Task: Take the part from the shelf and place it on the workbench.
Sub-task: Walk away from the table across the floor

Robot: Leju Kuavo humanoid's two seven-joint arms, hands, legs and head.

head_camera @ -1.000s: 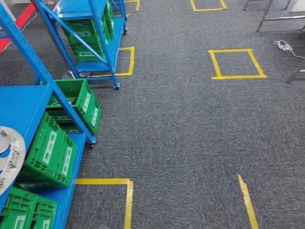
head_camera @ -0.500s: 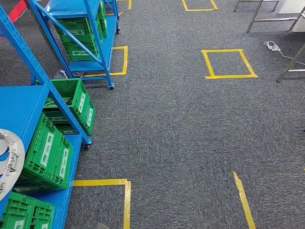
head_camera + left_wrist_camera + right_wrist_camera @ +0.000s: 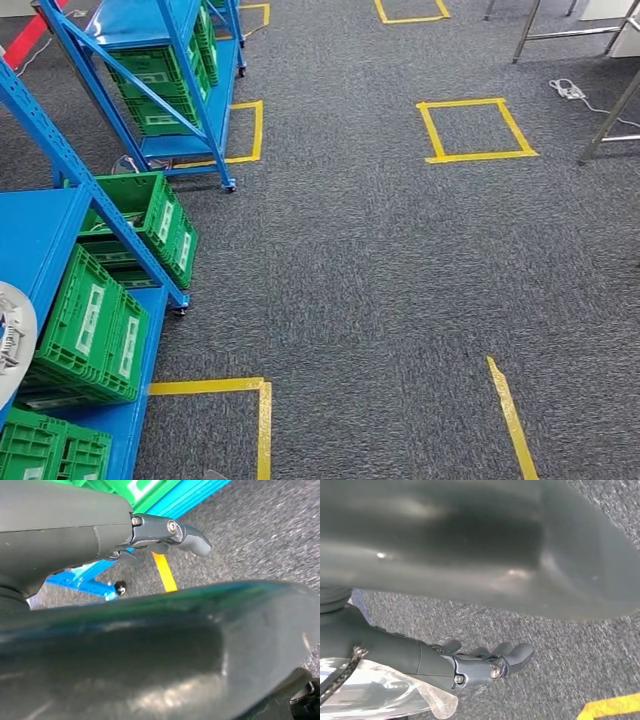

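Grey carpet (image 3: 362,280) marked with yellow tape squares (image 3: 474,130) stretches beside blue steel shelving (image 3: 45,230) of green plastic crates (image 3: 94,325). Silver disc-shaped metal part (image 3: 11,335) sits at the view's left edge, lying on the blue shelf; next comes taking it from there. Left hand (image 3: 166,532) and right hand (image 3: 486,665): neither grips the part.

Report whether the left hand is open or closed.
Open. In the left wrist view the left hand has its fingers stretched out straight with nothing between them, over the carpet.
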